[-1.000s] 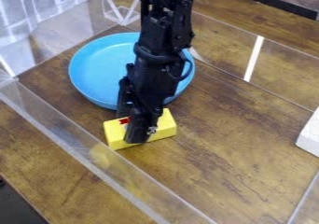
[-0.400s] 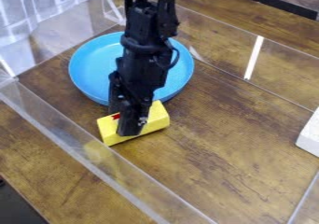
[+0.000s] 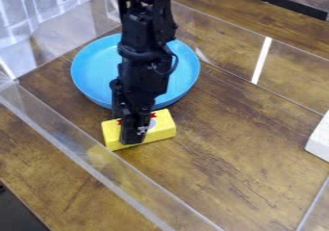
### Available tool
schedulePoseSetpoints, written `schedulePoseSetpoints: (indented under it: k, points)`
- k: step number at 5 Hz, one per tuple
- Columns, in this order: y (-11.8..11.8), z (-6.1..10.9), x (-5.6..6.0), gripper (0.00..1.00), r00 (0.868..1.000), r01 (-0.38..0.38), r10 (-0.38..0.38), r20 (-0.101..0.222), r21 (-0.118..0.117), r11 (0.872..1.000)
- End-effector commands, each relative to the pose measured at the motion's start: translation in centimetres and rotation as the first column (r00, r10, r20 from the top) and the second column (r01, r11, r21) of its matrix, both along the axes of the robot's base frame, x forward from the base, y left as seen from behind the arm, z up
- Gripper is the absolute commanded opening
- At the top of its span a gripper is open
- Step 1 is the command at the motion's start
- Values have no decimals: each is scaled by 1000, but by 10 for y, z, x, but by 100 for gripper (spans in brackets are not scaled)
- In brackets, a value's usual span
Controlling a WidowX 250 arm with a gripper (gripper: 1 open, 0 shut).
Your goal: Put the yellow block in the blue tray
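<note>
"What's the biggest thing there?"

"The brown tabletop [image 3: 238, 163], wood-grained, with pale straight strips across it."

"And next?"

"The blue tray [image 3: 94, 69], round and shallow, smooth with a raised rim, partly behind the black, angular arm."

"Where's the yellow block [image 3: 157, 133]?"

"Outside the tray, just beside its near rim: a small rectangular bar with red on its top."

"And the claw [image 3: 134, 129]?"

"Dark and jointed, clenched at the block's top. I cannot tell whether it grips it."

"Anything at the right edge?"

"A white, straight-sided object [image 3: 320, 137]."
</note>
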State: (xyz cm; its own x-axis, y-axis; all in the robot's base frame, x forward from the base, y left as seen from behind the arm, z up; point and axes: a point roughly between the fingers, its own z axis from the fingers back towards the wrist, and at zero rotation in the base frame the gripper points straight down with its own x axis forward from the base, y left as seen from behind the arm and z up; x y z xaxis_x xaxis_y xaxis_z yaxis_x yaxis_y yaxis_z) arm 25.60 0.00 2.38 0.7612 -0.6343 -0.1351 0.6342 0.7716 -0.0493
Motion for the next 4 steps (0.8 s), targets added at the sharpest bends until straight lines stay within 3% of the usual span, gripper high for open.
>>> schedulePoseSetpoints:
  k: [1, 2, 4]
  points:
    - [13, -2, -4, 0, 999, 41, -41, 11, -14, 999]
    - [20, -6, -1, 0, 999, 34, -34, 15, -30, 999]
    - [16, -6, -6, 0, 999, -41, 42, 20, -29, 999]
